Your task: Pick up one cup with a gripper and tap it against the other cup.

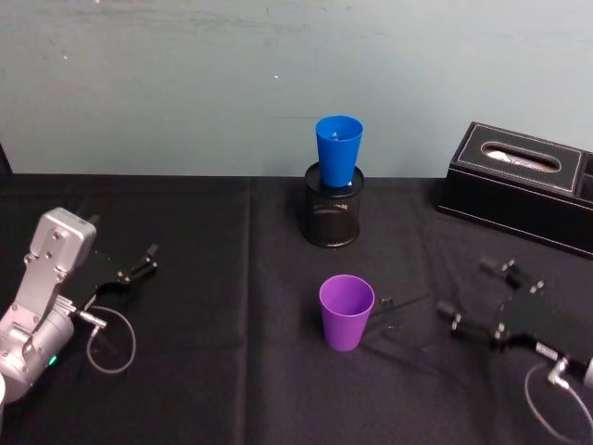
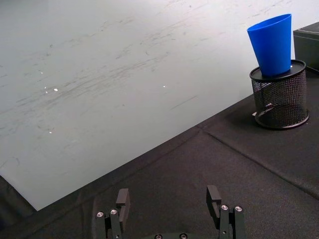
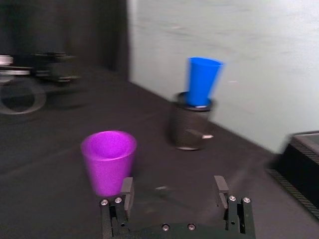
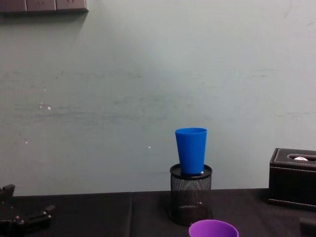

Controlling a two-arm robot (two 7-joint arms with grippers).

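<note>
Surface (image 1: 204, 371): black cloth that carries everything listed.
Left gripper (image 1: 137, 264): at the near left on a silver arm, low over the cloth. Jaws spread, nothing between them. Well apart from both cups.
Right gripper (image 1: 463, 289): at the near right, low over the cloth. Jaws spread wide and empty, as the right wrist view (image 3: 173, 186) also shows.
Purple cup (image 1: 346, 311): smooth, plain, tapered plastic tumbler. It stands upright, mouth up, at the near centre of the surface. It is near the right gripper on that gripper's left, not touching it and not between its jaws.
Pen holder (image 1: 332, 215): round black mesh, directly behind the purple cup, with bare cloth between the two.
Blue cup (image 1: 338, 148): bright, smooth, tapered tumbler, mouth up. Its narrow base sits on the pen holder's closed top, so it stands raised above the purple cup.
Tissue box (image 1: 519, 181): black with pale stitching, at the far right, apart from the holder.
Wall (image 1: 185, 83): pale grey-green and scuffed, behind the surface.
</note>
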